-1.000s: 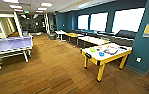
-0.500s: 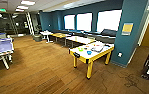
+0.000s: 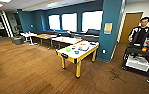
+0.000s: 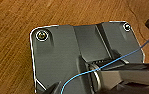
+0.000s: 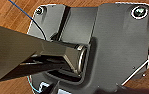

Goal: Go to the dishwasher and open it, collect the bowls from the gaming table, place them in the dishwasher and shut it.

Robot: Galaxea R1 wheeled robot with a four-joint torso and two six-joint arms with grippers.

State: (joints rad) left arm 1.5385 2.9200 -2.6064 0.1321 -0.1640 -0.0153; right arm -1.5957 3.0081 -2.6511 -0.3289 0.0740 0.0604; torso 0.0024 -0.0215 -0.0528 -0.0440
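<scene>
Green bowl (image 3: pixel 68 49) and blue bowl (image 3: pixel 76 52) lie on the gaming table (image 3: pixel 72 58); pincer states unclear.

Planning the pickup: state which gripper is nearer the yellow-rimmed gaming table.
Cannot tell. Both wrist cameras look down at brown wooden floor; the yellow-rimmed, white-topped gaming table stands well ahead of the robot, roughly centred.

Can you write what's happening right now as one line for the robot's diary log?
place: wood-floor room | gaming table ahead, yellow rim | on it: green bowl, blue bowl | person at right
</scene>
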